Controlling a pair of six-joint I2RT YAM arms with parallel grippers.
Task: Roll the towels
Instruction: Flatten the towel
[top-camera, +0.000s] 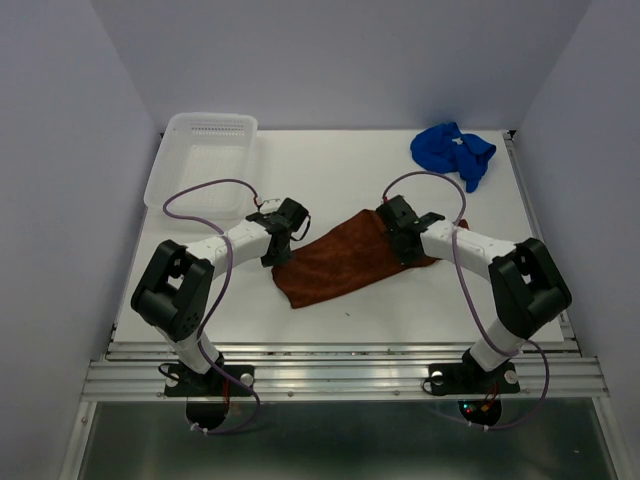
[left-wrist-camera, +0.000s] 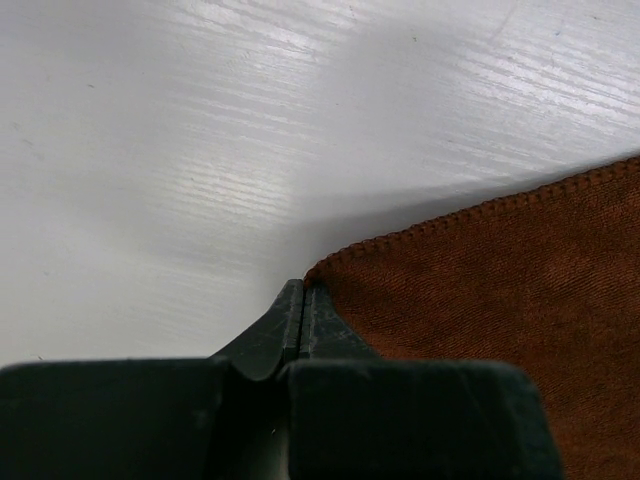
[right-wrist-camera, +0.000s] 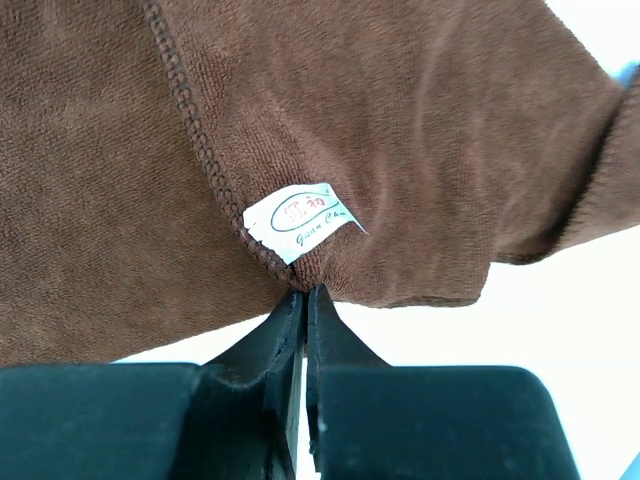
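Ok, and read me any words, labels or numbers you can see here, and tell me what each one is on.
"Guan Ch...": script on the small white tag sewn into the hem of the rust-brown towel; the ending is unclear.
Red characters in an oval above it, same tag: too small to read.
No other text shows in any view.

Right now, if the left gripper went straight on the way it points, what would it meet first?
The brown towel's corner: the shut left gripper sits right at it and seems to pinch it. Just beyond lies bare table, probably close, though depth is unclear.
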